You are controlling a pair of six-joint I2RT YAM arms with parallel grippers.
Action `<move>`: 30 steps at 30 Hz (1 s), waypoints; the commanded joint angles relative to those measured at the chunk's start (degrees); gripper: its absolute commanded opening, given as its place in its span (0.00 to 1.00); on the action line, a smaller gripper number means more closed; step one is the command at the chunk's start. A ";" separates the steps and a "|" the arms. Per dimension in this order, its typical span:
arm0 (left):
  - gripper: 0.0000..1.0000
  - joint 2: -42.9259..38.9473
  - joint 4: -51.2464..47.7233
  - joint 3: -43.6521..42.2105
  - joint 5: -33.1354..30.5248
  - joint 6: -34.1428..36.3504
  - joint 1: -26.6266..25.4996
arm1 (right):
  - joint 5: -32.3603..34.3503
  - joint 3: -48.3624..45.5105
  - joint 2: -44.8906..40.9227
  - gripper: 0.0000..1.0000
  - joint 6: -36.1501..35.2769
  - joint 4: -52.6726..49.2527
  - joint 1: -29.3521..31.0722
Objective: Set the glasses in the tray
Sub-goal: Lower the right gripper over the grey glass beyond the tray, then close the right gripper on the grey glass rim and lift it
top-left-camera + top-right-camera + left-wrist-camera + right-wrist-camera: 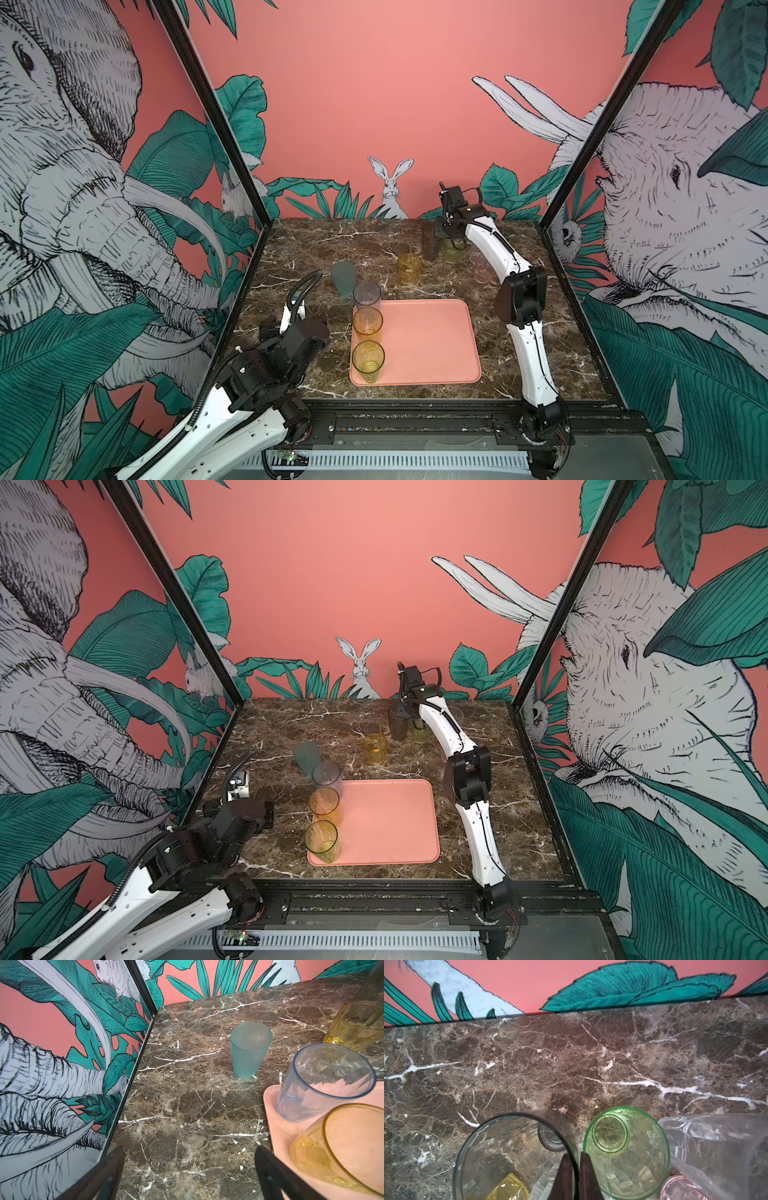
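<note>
In a top view my right arm (490,245) hides part of the green glass (451,251) and the pink glass (482,268), upper right of centre. My right wrist view cuts off the grey glass (512,1157) and the clear glass (720,1147) at its edge. My left wrist view crops the amber glass (307,1151).

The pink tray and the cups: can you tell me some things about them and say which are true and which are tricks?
1. Three glasses stand in the tray. True: the yellow-green glass, the amber glass and the clear greyish glass.
2. The frosted teal glass is in the tray. False: it stands on the table, beside the tray.
3. The right gripper pinches the smoky grey glass by its rim. True.
4. The left gripper holds a pink glass. False: it is open and empty.
</note>
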 commanded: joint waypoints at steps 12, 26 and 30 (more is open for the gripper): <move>0.98 -0.18 0.43 -0.36 -0.82 -0.72 0.30 | 1.92 2.89 -9.69 0.00 -2.38 -2.82 -0.23; 0.98 -0.18 0.47 -0.61 -1.15 -0.74 0.30 | 1.08 0.90 -20.38 0.00 -4.71 -8.14 1.00; 0.98 -0.19 0.43 -0.60 -1.17 -0.74 0.29 | 0.73 -2.23 -24.35 0.00 -5.43 -8.88 2.20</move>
